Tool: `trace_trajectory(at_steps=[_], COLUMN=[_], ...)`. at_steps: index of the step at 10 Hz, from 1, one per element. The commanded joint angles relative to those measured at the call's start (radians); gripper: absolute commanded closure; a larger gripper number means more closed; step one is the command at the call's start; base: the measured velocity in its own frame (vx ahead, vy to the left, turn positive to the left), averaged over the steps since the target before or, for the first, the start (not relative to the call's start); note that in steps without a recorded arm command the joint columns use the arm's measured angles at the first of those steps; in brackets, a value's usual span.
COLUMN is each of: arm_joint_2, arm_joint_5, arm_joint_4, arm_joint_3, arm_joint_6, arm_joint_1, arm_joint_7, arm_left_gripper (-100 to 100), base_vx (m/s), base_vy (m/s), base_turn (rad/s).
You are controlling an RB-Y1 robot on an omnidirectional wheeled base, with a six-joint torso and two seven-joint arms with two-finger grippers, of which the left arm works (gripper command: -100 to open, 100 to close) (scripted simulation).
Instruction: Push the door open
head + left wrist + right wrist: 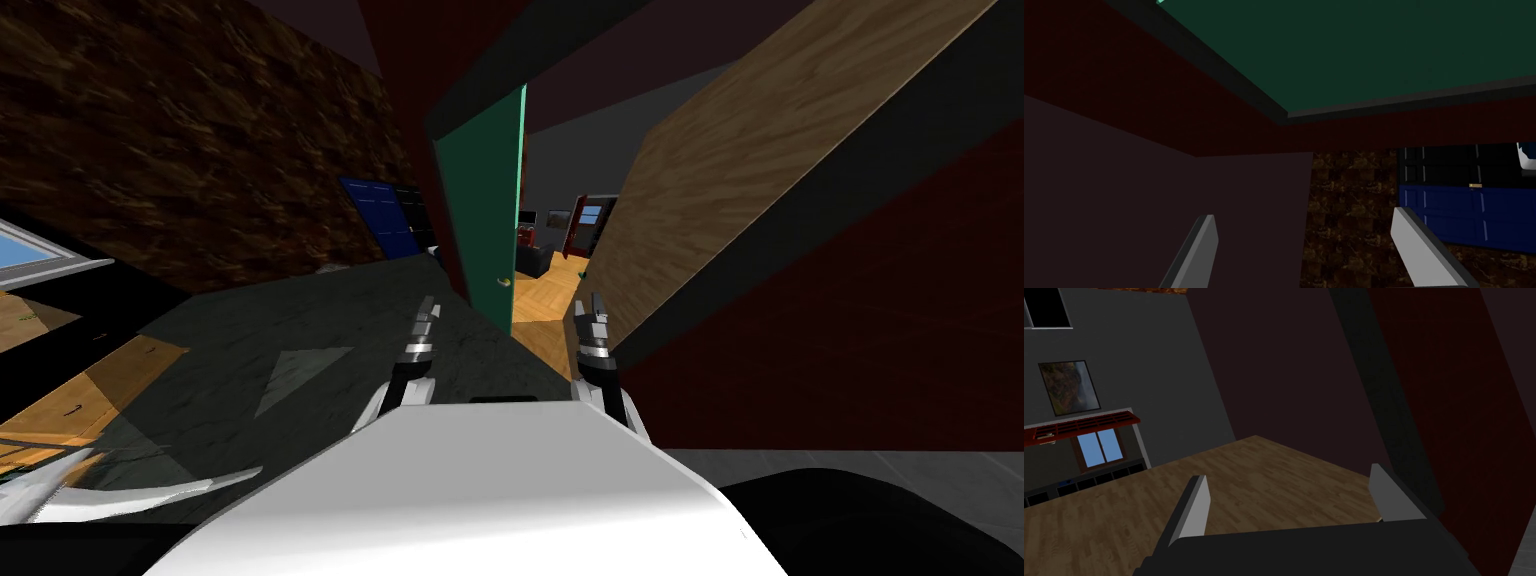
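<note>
A green door [488, 215] stands swung open ahead of me, nearly edge-on in the head view, with a small brass handle [504, 284] low on it. Beyond the doorway lies a room with a wooden floor [545, 300]. My left gripper [428, 318] is raised just left of the door's edge; in its wrist view its fingers [1199, 250] stand open with nothing between them, and the green door face [1374, 45] spreads beyond them. My right gripper [596, 315] is at the right side of the opening, its fingers [1194, 508] open and empty, facing a wooden door.
A dark red wall [850, 330] and an open wooden door [740, 150] close in on the right. A brown mottled wall [180, 150] and a blue door [385, 215] lie to the left. A dark sofa [535, 255] stands in the far room.
</note>
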Motion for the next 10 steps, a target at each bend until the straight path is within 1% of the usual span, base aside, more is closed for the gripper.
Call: trace_trajectory(at_steps=[1, 4, 10], arm_joint_2=[0.005, 0.01, 0.018], arm_joint_5=[0.001, 0.003, 0.007], arm_joint_4=[0.045, 0.104, 0.233], arm_joint_3=[-0.012, -0.028, -0.062], arm_joint_6=[-0.009, -0.023, -0.056], arm_joint_1=[-0.015, -0.033, -0.071], arm_joint_7=[0.007, 0.016, 0.034], arm_left_gripper=[-100, -100, -100], base_vx=[0.114, 0.124, 0.09], base_vy=[0.032, 0.054, 0.047], base_turn=[-0.102, -0.088, -0.085])
